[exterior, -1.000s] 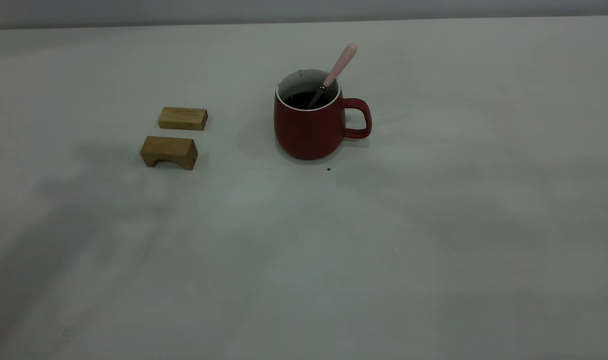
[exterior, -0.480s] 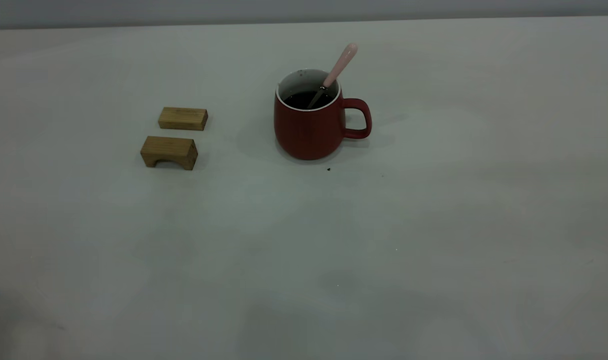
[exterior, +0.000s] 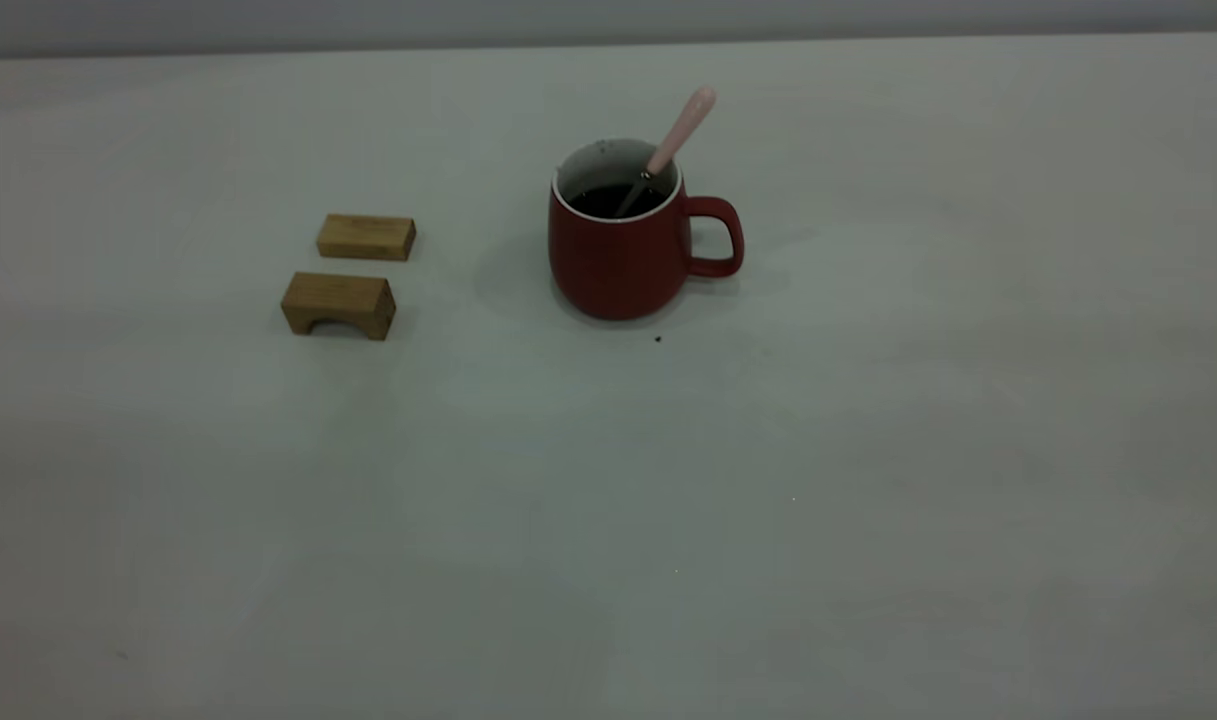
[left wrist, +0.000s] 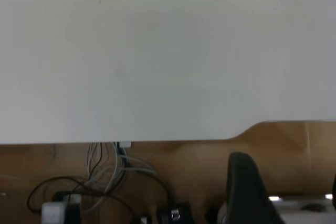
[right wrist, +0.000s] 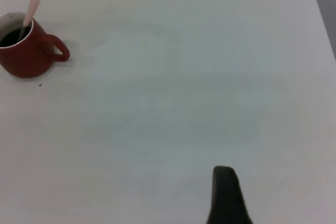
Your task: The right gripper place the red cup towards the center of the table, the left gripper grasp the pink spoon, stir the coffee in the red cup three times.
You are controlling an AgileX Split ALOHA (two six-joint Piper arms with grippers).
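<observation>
Exterior view: the red cup [exterior: 623, 250] stands upright on the desk [exterior: 868, 450], handle to the right arm's side. The pink spoon [exterior: 668, 148] stands bowl-down in the coffee [exterior: 613, 200], its handle leaning up toward that same side. Two wooden blocks [exterior: 351, 275] lie close together toward the left.

Left wrist view: one dark finger [left wrist: 247, 192] of the left end effector shows past the desk edge; I cannot tell its opening.

Right wrist view: one finger [right wrist: 226, 195] of the right end effector shows, far from the cup; its opening cannot be told.

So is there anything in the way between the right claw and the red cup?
Nothing visible. In the right wrist view, the right claw looks across bare table to the red cup, with the pink spoon leaning inside. The two wooden blocks sit on the cup's other side.
</observation>
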